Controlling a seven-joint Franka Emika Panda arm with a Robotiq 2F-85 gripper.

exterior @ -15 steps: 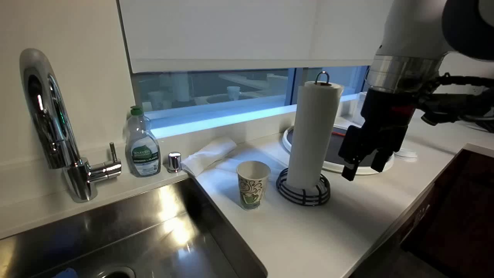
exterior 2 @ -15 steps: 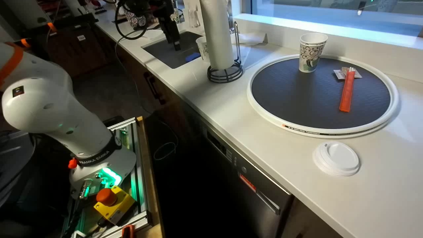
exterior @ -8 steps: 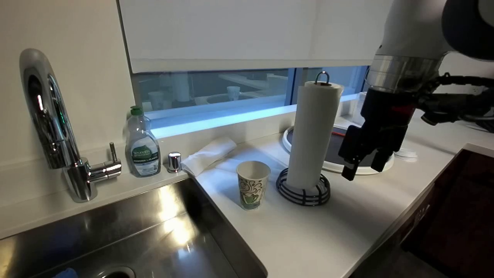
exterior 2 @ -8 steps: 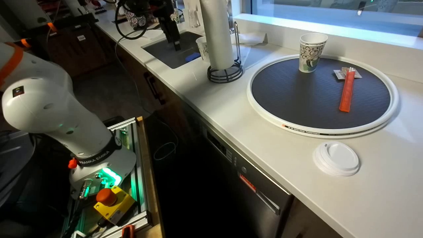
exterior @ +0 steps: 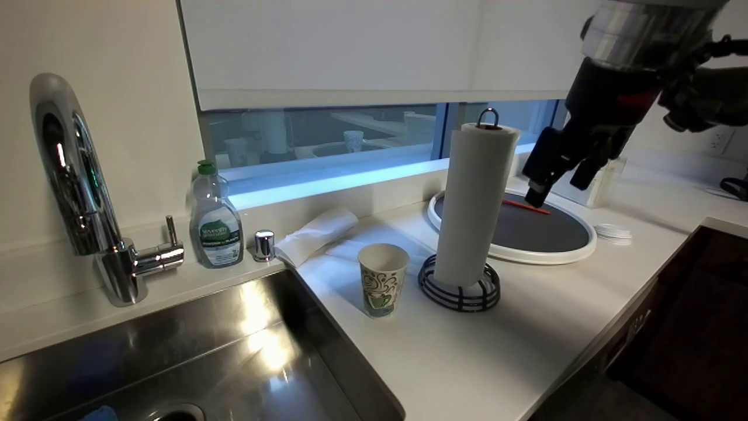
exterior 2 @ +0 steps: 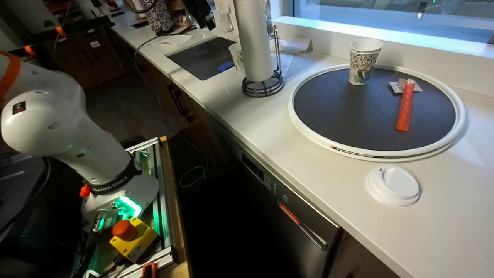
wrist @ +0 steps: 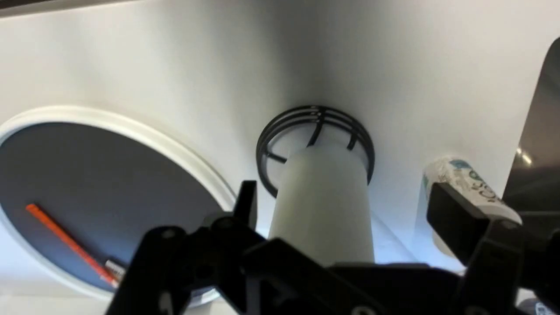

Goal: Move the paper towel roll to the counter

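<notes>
The paper towel roll (exterior: pixel 476 204), a tall white cylinder, stands upright on a black wire holder (exterior: pixel 460 303), whose base rests on the white counter (exterior: pixel 502 356). My gripper (exterior: pixel 558 187) hangs beside the upper part of the roll, apart from it, tilted, with its fingertips over the counter's front side. In the wrist view the jaws stand wide, and the roll (wrist: pixel 326 205) appears between the fingers with a gap on either side. Nothing is held. Only the lower end of the gripper shows at the top edge in an exterior view, where the roll (exterior 2: pixel 254 42) loses its top.
A patterned paper cup (exterior: pixel 383 280) stands between the holder and the steel sink (exterior: pixel 327 345). Behind the roll lies the round dark tray (exterior 2: pixel 347 116), bearing a cup (exterior 2: pixel 364 61) and red chopsticks (exterior 2: pixel 405 106). White lids (exterior 2: pixel 393 185) sit near it; a soap bottle (exterior: pixel 216 222) is by the faucet.
My gripper has risen and shifted slightly away from the sink, tilting more; it stays open. The roll, its holder and the cups have not moved.
</notes>
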